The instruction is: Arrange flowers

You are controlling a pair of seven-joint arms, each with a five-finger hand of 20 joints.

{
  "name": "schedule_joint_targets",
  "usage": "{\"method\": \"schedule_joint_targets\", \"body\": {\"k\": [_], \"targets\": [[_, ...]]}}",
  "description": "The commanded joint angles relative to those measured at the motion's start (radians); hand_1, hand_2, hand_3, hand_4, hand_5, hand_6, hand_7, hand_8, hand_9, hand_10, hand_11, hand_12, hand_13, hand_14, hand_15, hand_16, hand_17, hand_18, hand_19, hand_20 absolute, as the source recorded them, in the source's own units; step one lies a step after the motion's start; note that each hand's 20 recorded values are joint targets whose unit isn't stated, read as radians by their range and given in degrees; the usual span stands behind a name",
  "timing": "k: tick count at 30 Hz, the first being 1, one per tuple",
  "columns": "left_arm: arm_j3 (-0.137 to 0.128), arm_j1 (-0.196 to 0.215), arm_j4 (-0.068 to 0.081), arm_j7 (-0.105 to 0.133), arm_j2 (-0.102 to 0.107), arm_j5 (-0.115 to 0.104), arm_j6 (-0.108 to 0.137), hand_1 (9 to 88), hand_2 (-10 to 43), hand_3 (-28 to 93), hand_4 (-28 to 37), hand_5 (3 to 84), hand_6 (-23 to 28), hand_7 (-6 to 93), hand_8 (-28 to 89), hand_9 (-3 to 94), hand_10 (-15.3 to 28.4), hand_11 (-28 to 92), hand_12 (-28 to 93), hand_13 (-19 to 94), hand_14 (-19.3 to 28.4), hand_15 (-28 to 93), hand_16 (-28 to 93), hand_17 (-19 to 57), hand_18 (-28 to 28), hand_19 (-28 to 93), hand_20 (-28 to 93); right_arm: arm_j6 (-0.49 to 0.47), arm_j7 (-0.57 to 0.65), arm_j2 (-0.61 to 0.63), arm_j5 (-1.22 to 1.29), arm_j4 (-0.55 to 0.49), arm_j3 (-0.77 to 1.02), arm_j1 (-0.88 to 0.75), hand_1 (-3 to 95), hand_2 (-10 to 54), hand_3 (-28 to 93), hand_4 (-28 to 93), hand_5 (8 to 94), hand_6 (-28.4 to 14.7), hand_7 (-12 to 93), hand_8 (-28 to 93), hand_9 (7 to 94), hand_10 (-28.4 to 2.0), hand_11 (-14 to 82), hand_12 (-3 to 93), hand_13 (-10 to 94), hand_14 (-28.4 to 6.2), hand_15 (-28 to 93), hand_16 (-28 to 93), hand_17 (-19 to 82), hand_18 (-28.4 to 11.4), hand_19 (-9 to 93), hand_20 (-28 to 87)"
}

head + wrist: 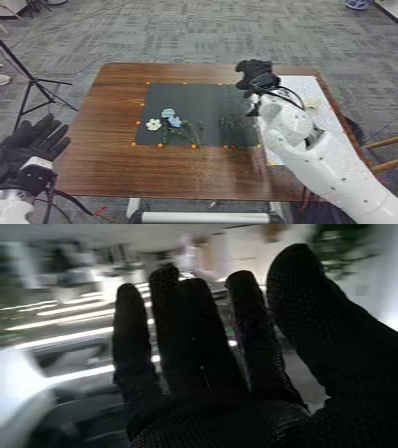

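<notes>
In the head view, my right hand (255, 75) is over the far right part of the dark mat, by the white sheet's far left corner. Its fingers stand straight in the right wrist view, where the hand (213, 416) holds nothing. My left hand (32, 142) rests off the table's left edge, palm up with fingers spread. On the mat (182, 95) lie a white flower (154, 124), a light blue flower (168, 113) and a blue flower (174, 121), their green stems pointing toward the near edge.
A white sheet (311, 89) covers the table's right side, partly under my right arm, with a small pale flower (311, 104) on it. Brown wood (169, 172) surrounds the mat. Orange markers line the mat's border. A black tripod (34, 80) stands left of the table.
</notes>
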Motion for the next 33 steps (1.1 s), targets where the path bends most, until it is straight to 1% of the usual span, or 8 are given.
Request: {"method": "schedule_joint_targets", "body": {"k": [1,7,13,17,18,23,26,33], "targets": [[-0.018,0.06,-0.023,0.039,-0.025,-0.011,-0.001,27.4,14.9,71,-25.7,39.4,8.1,11.4,-7,31.1,13.2,17,14,22,13.3,25,-1,-3.1,11.2,18,12,0.022,0.082,0.127,-0.015,0.047,0.109,-0.171,44.7,-9.5,81,-28,51.2,-3.5,17,-13,49.2,-14.6,16.1,12.1,40,-14.7,45,5,18,-20.9,60,15],[-0.012,0.062,-0.021,0.051,-0.016,-0.022,-0.003,27.3,14.9,71,-26.1,39.6,8.1,11.5,-8,31.2,13.3,17,14,22,13.4,25,-1,-3.1,11.1,18,12,-0.046,0.087,0.132,-0.012,0.049,0.125,-0.188,45.7,-9.5,82,-28,51.3,-3.5,17,-13,48.9,-14.2,15.3,11.3,40,-14.2,42,4,18,-20.8,60,15],[-0.014,0.055,-0.021,0.043,-0.021,-0.018,0.001,27.3,15.0,71,-26.3,39.6,8.1,11.6,-8,31.3,13.3,17,14,22,13.4,25,-1,-3.1,11.2,18,12,0.008,0.094,0.093,-0.014,0.127,0.072,-0.137,49.3,-9.5,82,-28,51.1,-3.1,17,-14,47.6,-12.7,14.9,10.4,40,-13.3,42,4,19,-20.3,61,15],[-0.008,0.052,-0.021,0.049,-0.009,-0.025,0.001,27.3,15.0,71,-26.4,39.6,8.1,11.7,-8,31.4,13.3,17,14,22,13.4,25,-1,-3.1,11.2,18,12,0.025,0.098,0.085,-0.032,0.16,0.038,-0.111,54.1,-9.5,79,-28,61.3,0.9,20,-15,62.3,-9.6,17.7,12.1,51,-10.7,44,6,22,-19.6,64,17],[-0.01,0.053,-0.021,0.045,-0.011,-0.021,-0.002,27.3,15.0,71,-26.4,39.6,8.1,11.7,-8,31.3,13.4,17,14,22,13.4,25,-1,-3.1,11.2,18,13,0.02,0.102,0.085,-0.037,0.163,0.031,-0.108,56.6,-9.5,77,-28,64.5,2.0,20,-15,66.5,-9.1,17.2,14.6,53,-9.5,41,14,22,-19.4,65,19],[-0.014,0.058,-0.022,0.041,-0.017,-0.019,-0.002,27.2,15.0,71,-26.4,39.6,8.1,11.5,-8,31.3,13.4,17,14,22,13.5,25,-1,-3.1,11.2,18,12,0.076,0.109,0.097,-0.064,0.174,0.011,-0.11,67.4,-9.5,67,-28,73.8,3.2,24,-1,84.3,-6.1,8.2,36.3,64,-4.7,38,36,26,-19.1,68,26],[-0.02,0.068,-0.026,0.046,-0.021,-0.027,0.002,27.2,15.1,71,-26.5,39.6,8.1,11.5,-8,31.4,13.4,17,14,22,13.4,25,-1,-3.1,11.2,18,12,0.078,0.112,0.095,-0.06,0.156,0.015,-0.105,68.5,-9.5,66,-28,76.2,3.4,26,1,86.7,-6.0,9.8,40.0,66,-4.6,41,40,27,-19.1,69,28],[-0.029,0.07,-0.027,0.038,-0.029,-0.017,-0.002,27.2,15.0,71,-26.6,39.7,8.2,11.6,-8,31.4,13.3,17,14,22,13.4,25,-1,-3.1,11.1,18,12,0.152,0.048,0.138,-0.109,0.001,0.013,-0.127,68.1,-9.5,67,-28,76.1,2.9,26,1,87.1,-5.8,10.3,41.3,66,-4.5,42,41,27,-19.9,71,30]]}}
